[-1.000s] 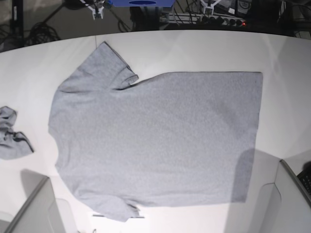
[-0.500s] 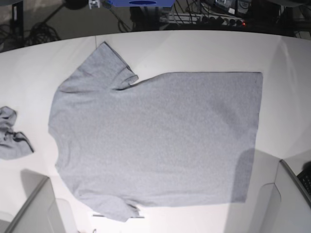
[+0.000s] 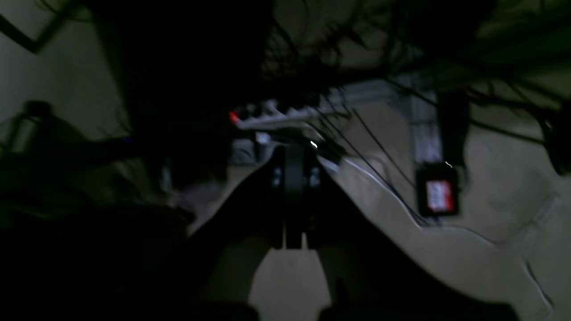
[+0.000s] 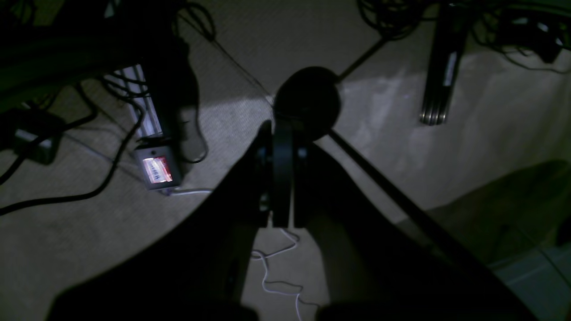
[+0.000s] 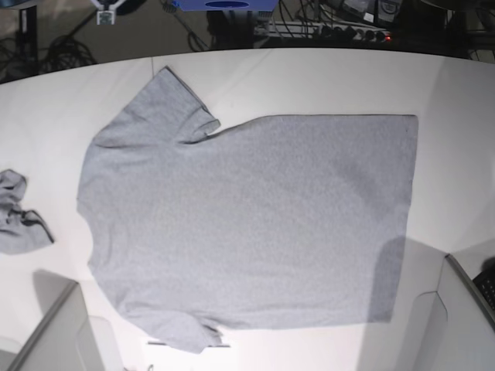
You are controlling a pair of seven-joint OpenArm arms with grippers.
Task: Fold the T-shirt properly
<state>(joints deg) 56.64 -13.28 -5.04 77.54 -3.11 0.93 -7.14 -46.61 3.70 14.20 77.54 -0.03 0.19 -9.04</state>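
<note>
The T-shirt (image 5: 247, 220) lies spread flat on the white table (image 5: 325, 77) in the base view. Its neck end is at the left and its straight hem at the right, and no lettering shows. One sleeve (image 5: 166, 104) points to the far left corner, the other (image 5: 182, 332) to the near edge. My left gripper (image 3: 294, 151) is shut and empty, hanging over a dark floor with cables. My right gripper (image 4: 282, 129) is also shut with nothing in it, above carpet. Only a small white arm part (image 5: 104, 14) shows at the base view's top left edge.
A smaller grey cloth lump (image 5: 19, 220) sits at the table's left edge. Grey box corners rise at the near left (image 5: 54, 332) and near right (image 5: 464, 309). Behind the table are a power strip (image 5: 348, 32), cables and a blue object (image 5: 224, 5).
The white arm tips at the top edge have drawn away: the right-hand one left the base view, the other slid leftward. The T-shirt has not moved.
</note>
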